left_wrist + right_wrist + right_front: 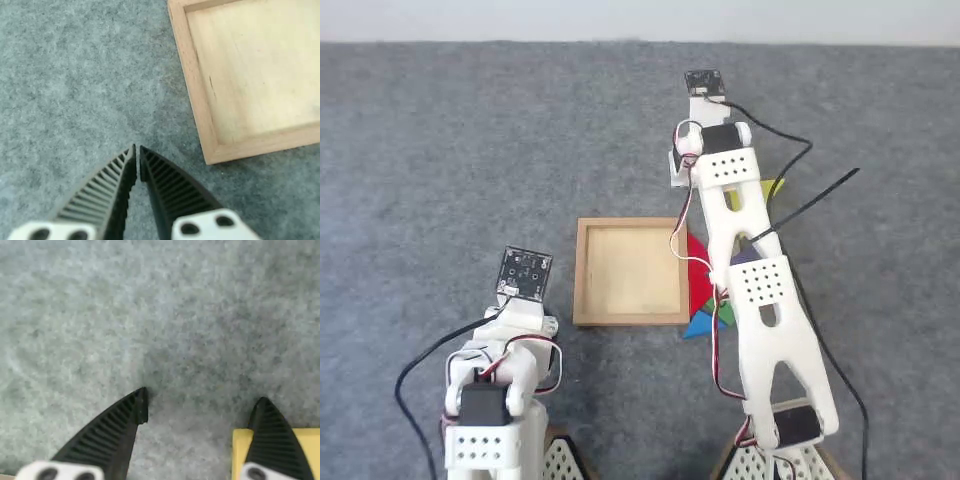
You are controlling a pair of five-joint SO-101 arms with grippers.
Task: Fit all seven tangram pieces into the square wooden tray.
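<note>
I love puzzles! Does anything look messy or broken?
Nothing looks broken. The coloured pieces lie bunched beside the wooden tray, under the right arm, none inside it; a yellow piece sits by the right gripper.

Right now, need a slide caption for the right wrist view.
Right gripper open over the grey carpet, one fingertip in front of a yellow tangram piece; nothing grasped yet.

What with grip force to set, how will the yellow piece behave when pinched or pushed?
The yellow piece looks flat and straight-edged, so probably stiff, unlikely to roll. It lies on grey carpet, which may drag against a push. The open right gripper may struggle to pinch so low an edge.
</note>
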